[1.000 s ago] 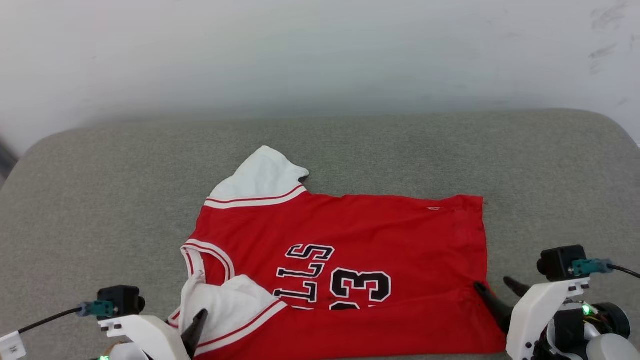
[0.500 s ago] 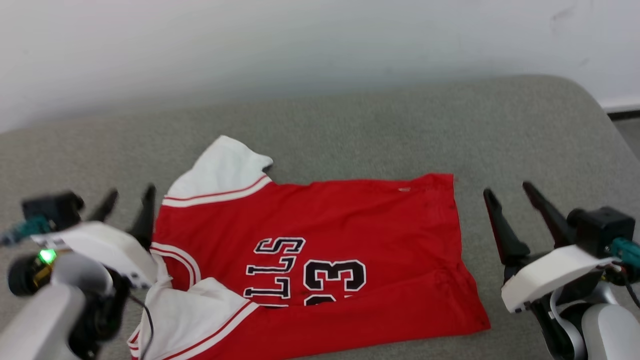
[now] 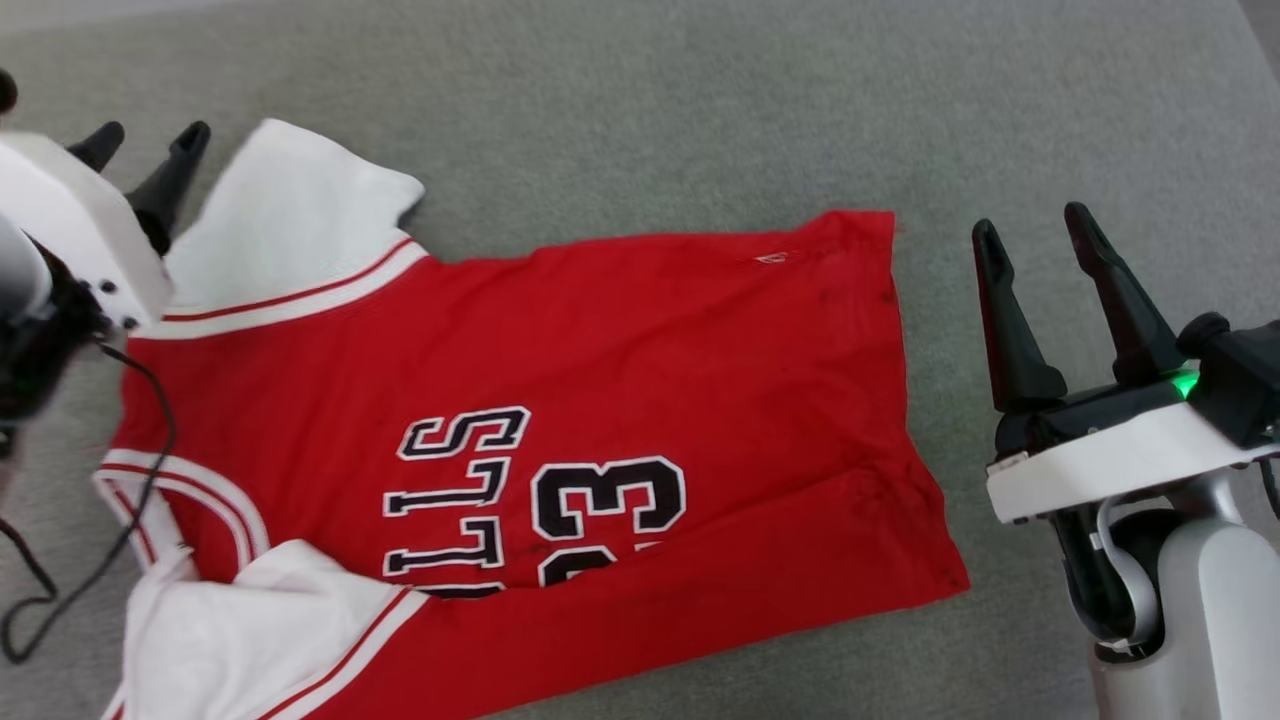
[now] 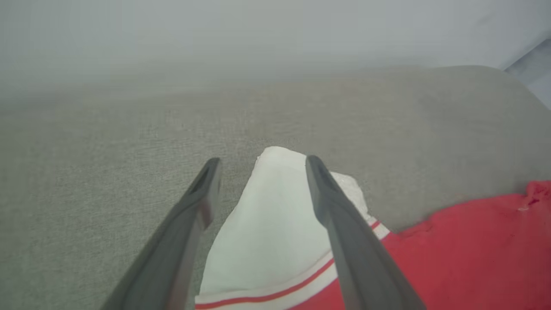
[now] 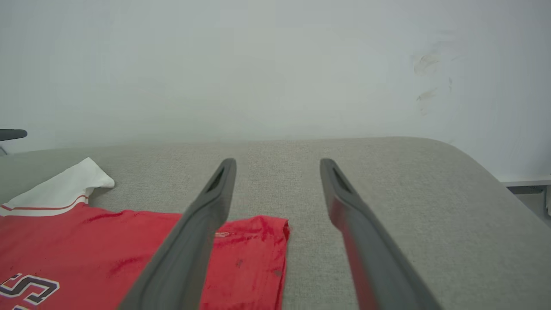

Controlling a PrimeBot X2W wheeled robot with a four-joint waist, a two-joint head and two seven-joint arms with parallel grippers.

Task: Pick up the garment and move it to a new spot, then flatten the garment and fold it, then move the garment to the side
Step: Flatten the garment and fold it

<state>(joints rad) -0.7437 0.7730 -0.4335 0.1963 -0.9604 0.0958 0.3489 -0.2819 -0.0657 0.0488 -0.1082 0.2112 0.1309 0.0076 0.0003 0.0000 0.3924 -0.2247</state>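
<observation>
The red jersey (image 3: 560, 400) is lying mostly flat on the grey cushion (image 3: 650, 120). The left gripper (image 3: 150, 135) at the far white sleeve (image 3: 290, 220) and the right gripper (image 3: 1030, 222) beside the hem (image 3: 900, 350) are both hanging spread, empty. Guessing folding's coming, so pinching those edges next.

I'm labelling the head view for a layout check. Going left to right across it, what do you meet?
From the left: the left gripper with two dark fingers → upper white sleeve of the red jersey garment → black number 23 → the right gripper with two dark fingers.
</observation>
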